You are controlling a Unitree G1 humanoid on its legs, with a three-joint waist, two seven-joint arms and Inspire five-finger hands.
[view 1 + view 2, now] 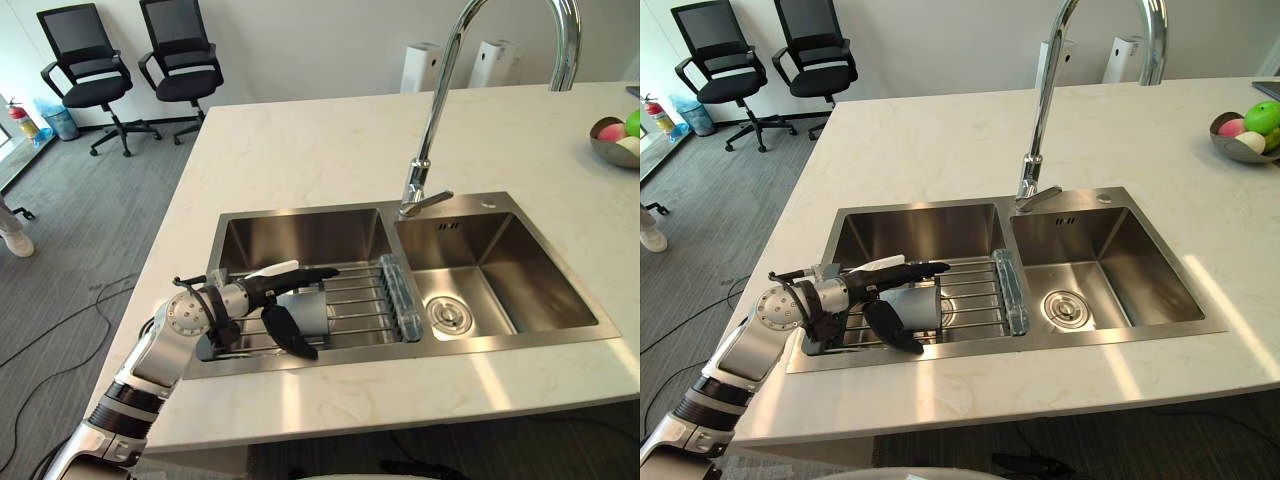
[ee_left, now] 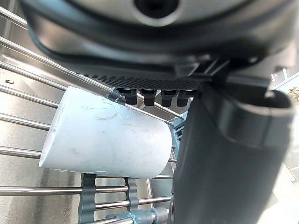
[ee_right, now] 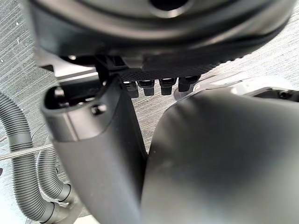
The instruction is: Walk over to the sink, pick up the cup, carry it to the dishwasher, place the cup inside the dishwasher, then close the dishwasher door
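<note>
In the left basin of the sink (image 1: 300,235), a pale cup (image 1: 306,312) lies on its side on a wire rack (image 1: 355,300); the left hand (image 1: 250,297) reaches in over it, straight fingers (image 1: 305,272) across the cup's upper side, thumb (image 1: 290,335) on its near side; the hand is open around the cup, apparently lined up to close and lift; the right hand (image 3: 93,154) hangs over grey floor (image 3: 18,70); whether it is open or closed I cannot tell.
</note>
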